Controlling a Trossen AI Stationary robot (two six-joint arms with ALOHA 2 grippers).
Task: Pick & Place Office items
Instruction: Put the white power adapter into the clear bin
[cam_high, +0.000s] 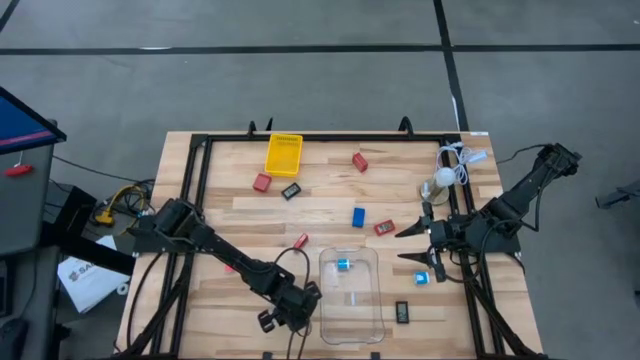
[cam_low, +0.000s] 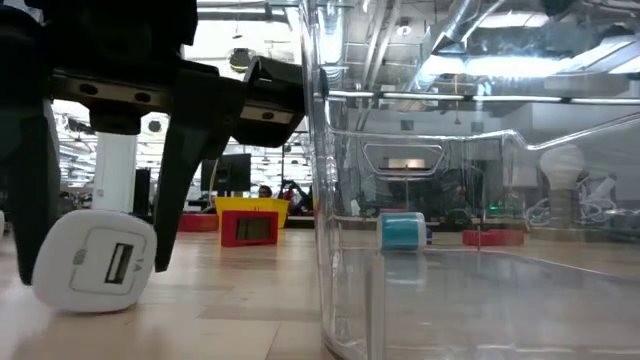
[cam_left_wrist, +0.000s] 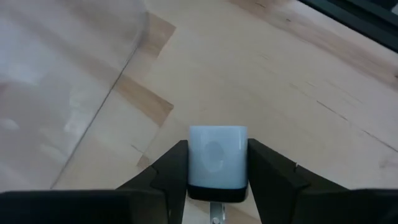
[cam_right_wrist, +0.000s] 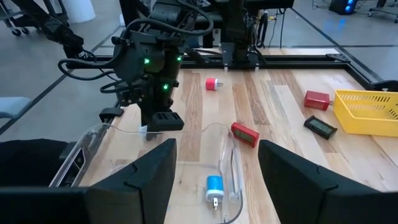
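Note:
A white charger block (cam_left_wrist: 216, 155) with a USB slot (cam_low: 118, 263) lies on the wooden table near its front edge, just left of the clear bin (cam_high: 350, 300). My left gripper (cam_high: 283, 312) is shut on it. My right gripper (cam_high: 402, 246) hangs open over the table's right part with nothing between its fingers. A white-and-cyan bit (cam_high: 343, 264) lies inside the bin. Red blocks (cam_high: 262, 182), a blue block (cam_high: 358, 217) and black rectangles (cam_high: 291, 190) lie scattered on the table. My left gripper pinches the white charger by two opposite sides (cam_left_wrist: 194, 158), one finger (cam_low: 180, 190) on each. The fingers come slanting down from above. The charger's underside (cam_low: 90, 300) rests on the table, slightly tilted, its USB face toward the table's near edge.
A yellow tray (cam_high: 283, 154) sits at the far edge. A white round lamp with coiled cable (cam_high: 447, 172) stands at the far right. Another white-and-cyan bit (cam_high: 424, 277) and a black rectangle (cam_high: 402, 312) lie right of the bin. The black frame (cam_high: 195, 200) borders the table.

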